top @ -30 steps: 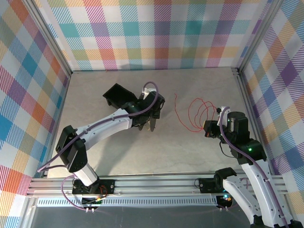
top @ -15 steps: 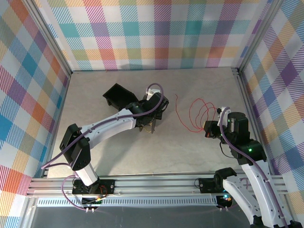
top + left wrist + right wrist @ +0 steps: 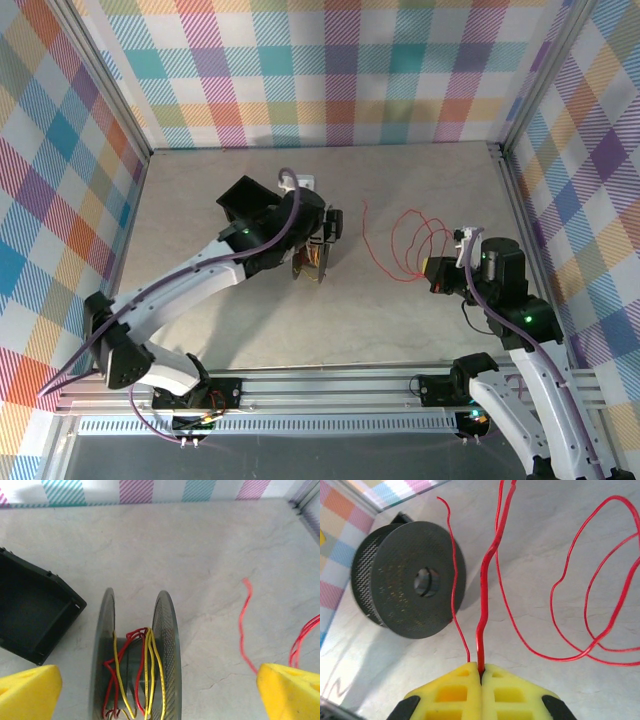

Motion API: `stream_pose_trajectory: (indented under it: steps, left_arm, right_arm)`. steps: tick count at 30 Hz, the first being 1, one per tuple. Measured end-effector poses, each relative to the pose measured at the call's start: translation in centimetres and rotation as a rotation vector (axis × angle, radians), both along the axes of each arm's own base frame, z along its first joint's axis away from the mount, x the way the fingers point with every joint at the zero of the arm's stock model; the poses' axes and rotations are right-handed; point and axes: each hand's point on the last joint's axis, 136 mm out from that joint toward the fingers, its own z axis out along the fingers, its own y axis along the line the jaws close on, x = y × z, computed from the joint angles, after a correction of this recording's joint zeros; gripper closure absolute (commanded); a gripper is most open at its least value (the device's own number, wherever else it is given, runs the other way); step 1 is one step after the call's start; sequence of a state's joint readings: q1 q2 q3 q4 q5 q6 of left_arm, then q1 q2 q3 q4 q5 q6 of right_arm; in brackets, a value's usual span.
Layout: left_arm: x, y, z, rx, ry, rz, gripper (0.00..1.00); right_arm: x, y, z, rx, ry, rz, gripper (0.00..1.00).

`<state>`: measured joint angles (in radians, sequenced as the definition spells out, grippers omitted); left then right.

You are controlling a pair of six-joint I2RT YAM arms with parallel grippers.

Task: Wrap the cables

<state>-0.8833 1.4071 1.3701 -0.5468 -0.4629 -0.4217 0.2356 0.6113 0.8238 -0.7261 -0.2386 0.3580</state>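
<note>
A dark perforated spool (image 3: 165,645) stands on its edge on the table, with red and yellow cables (image 3: 135,670) wound loosely round its core. My left gripper (image 3: 157,695) is open wide, its yellow fingertips (image 3: 27,692) far out on either side of the spool and not touching it. From above, the left gripper (image 3: 318,238) hangs over the spool (image 3: 308,262). Loose red cable (image 3: 410,245) lies in springy loops to the right. My right gripper (image 3: 481,672) is shut on a strand of this red cable (image 3: 487,570), with the spool (image 3: 410,592) to its left.
A black open box (image 3: 245,200) sits just behind and left of the spool, seen close by as the box (image 3: 30,615) in the left wrist view. A loose red wire end (image 3: 242,625) trails on the table. Plaid walls and metal frame rails enclose the grey table (image 3: 420,180).
My left gripper has gone from shut to wide open, and it has risen over the spool. The red loops have drifted slightly left. The right arm has barely moved.
</note>
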Motion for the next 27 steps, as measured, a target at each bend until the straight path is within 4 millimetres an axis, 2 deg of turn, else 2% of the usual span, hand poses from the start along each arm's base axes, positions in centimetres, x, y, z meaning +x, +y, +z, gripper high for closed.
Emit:
stream_pose_trajectory:
  steps: [2, 5, 11, 16, 19, 27]
  left_arm:
    - [-0.6, 0.9, 0.9, -0.021, -0.017, 0.003, 0.0]
    - [-1.2, 2.3, 0.9, -0.04, -0.012, 0.008, 0.0]
    - [-2.4, 4.9, -1.7, -0.075, 0.052, 0.015, 0.0]
    - [-3.4, 5.4, -3.3, -0.107, 0.086, -0.003, 0.0]
    - [-4.0, 5.6, -3.9, -0.134, 0.092, -0.011, 0.0]
    - [-4.6, 5.8, -4.3, -0.185, 0.09, -0.016, 0.0]
  right_arm:
    - [-0.5, 0.8, 0.3, 0.031, 0.004, 0.044, 1.0]
    - [-1.3, 1.9, 0.9, 0.081, 0.009, 0.108, 1.0]
    - [-3.3, 4.1, 3.2, 0.208, 0.019, 0.244, 1.0]
    - [-4.5, 5.6, 4.6, 0.315, 0.039, 0.334, 1.0]
    - [-4.6, 6.1, 4.0, 0.353, 0.073, 0.353, 1.0]
    - [-3.0, 6.9, -0.4, 0.403, 0.22, 0.329, 1.0]
